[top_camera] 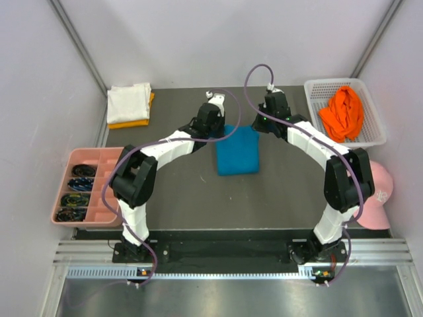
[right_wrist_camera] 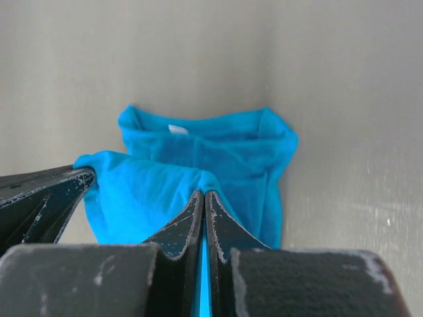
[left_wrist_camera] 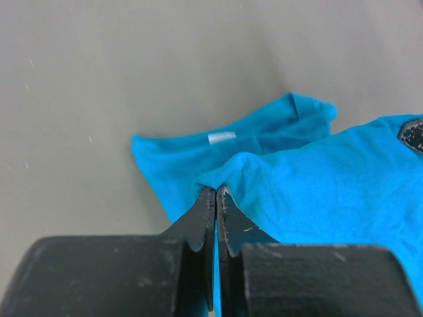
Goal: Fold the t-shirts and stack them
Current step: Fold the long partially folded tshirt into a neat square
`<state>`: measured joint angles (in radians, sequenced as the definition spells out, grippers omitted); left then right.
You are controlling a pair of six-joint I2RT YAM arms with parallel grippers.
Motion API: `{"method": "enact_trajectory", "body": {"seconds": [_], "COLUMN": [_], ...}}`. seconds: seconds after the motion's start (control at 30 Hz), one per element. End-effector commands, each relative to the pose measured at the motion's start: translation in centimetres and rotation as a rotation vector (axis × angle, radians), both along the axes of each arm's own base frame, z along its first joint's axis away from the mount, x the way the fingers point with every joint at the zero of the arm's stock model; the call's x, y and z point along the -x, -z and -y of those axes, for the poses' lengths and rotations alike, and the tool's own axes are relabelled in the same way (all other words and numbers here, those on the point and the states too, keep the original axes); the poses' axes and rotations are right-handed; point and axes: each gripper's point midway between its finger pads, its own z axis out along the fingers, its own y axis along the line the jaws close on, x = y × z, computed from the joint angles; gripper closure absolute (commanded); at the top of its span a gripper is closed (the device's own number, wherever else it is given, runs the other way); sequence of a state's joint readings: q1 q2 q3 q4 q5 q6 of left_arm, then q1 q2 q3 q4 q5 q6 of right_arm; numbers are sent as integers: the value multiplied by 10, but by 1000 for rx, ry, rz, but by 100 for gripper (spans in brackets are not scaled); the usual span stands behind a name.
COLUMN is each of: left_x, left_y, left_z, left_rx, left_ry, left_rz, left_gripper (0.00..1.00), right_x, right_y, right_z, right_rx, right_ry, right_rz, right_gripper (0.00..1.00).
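Observation:
A teal-blue t-shirt (top_camera: 238, 150) lies partly folded in the middle of the table. My left gripper (top_camera: 218, 121) is shut on its far left edge (left_wrist_camera: 228, 173). My right gripper (top_camera: 259, 122) is shut on its far right edge (right_wrist_camera: 198, 179). Both hold the pinched layer lifted above the lower layer, where a white neck label (left_wrist_camera: 221, 137) shows. A folded white t-shirt (top_camera: 129, 102) lies on a yellow-orange one (top_camera: 130, 123) at the back left. A bright orange t-shirt (top_camera: 342, 112) lies crumpled in a white basket (top_camera: 373, 112) at the back right.
A pink tray (top_camera: 106, 188) with several compartments of dark cables stands at the left edge. A pink baseball cap (top_camera: 377, 195) lies at the right edge beside the right arm. Grey walls close in the back and sides.

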<state>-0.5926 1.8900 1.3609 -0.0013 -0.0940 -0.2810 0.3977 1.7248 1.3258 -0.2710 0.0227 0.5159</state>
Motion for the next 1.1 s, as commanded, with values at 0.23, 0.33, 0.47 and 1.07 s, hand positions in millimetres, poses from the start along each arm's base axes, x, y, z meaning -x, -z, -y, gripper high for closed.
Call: {"method": "enact_trajectory", "body": {"seconds": [0.23,0.33,0.47,1.07], "left_x": [-48,-55,-66,-56], "left_y": [18,32,42,-44], "left_z": [6,0,-22,-109], "left_rx": [37,18,-42,-12], "left_ry": [18,-2,-67,-250], "left_rz": [20,10,13,132], "left_gripper": [100,74,47,16], "right_x": [-59,-69,-75,-31], "right_y": [17,32,40,-20], "right_z": [-7,-5,10,54], "right_rx": [-47,-41,1,21], "right_ry": [-19,-14,39,89], "right_rz": [13,-2,0,119], "right_gripper": [100,92,59,50]}}
